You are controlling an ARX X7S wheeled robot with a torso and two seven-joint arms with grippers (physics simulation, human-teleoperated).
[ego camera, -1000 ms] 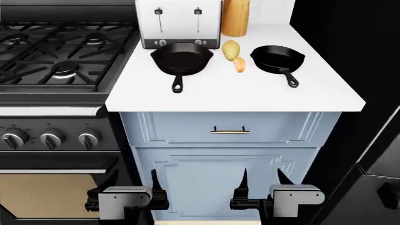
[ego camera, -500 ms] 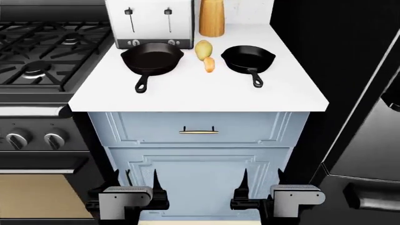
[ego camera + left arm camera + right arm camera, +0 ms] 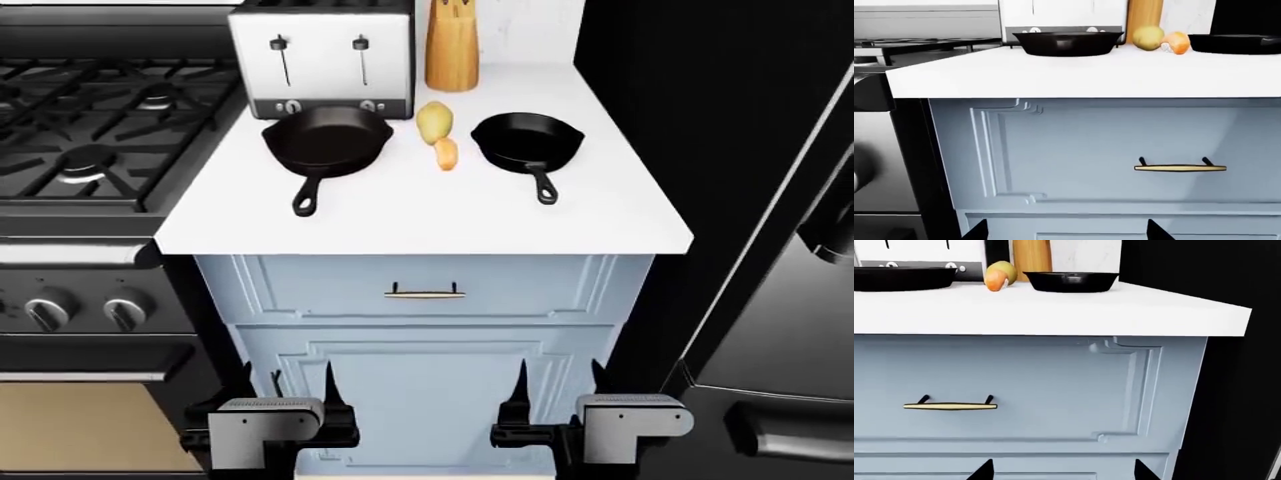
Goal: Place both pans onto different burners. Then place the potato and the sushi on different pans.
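The stove (image 3: 94,140) sat left of the white worktop (image 3: 414,215). On the worktop were the big pan (image 3: 327,135), the small pan (image 3: 525,140), the potato (image 3: 434,120) and the sushi (image 3: 446,154) between them. Both tools, left (image 3: 302,385) and right (image 3: 558,385), hung low, spread wide, holding nothing. A good first move would be to lift an arm to a pan handle. Only the head view showed the burners (image 3: 87,160) from above.

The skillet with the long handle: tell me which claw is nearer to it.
Left. The left claw hangs low before the cabinet, almost straight below the skillet; the right claw sits farther right, under the smaller pan.
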